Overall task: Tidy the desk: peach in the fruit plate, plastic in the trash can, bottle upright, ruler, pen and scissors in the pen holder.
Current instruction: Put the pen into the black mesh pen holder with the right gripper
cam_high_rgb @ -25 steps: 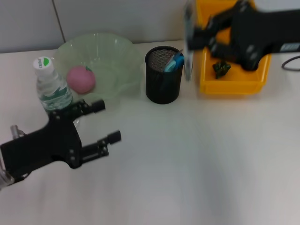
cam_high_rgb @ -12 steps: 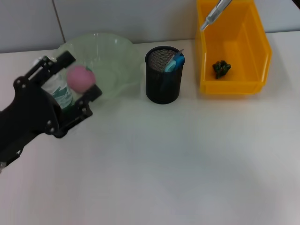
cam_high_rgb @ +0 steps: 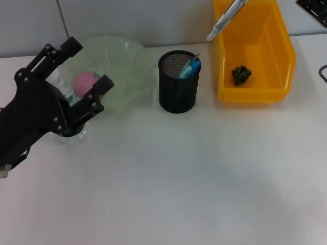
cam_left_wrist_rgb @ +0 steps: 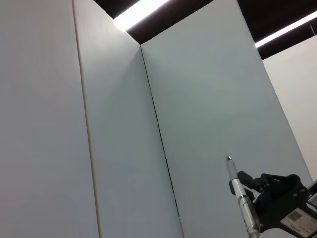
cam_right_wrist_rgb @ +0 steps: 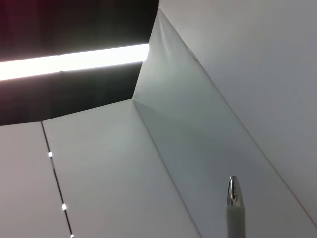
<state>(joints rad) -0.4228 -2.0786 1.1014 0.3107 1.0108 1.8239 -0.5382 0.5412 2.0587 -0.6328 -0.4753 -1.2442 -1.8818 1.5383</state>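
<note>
Currently, what I see:
left gripper (cam_high_rgb: 76,76): jaws apart, high above the water bottle (cam_high_rgb: 65,93), which stands upright beside the green fruit plate (cam_high_rgb: 125,61)
peach (cam_high_rgb: 85,81): in the plate
right gripper (cam_left_wrist_rgb: 270,191): high, clamped on a silver pen (cam_high_rgb: 224,19) over the yellow bin (cam_high_rgb: 255,94)
plastic scrap (cam_high_rgb: 240,74): in the bin
pen holder (cam_high_rgb: 177,81): holds a blue item

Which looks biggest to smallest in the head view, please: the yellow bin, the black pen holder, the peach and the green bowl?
1. yellow bin
2. green bowl, partly hidden by the left gripper
3. pen holder
4. peach
</note>
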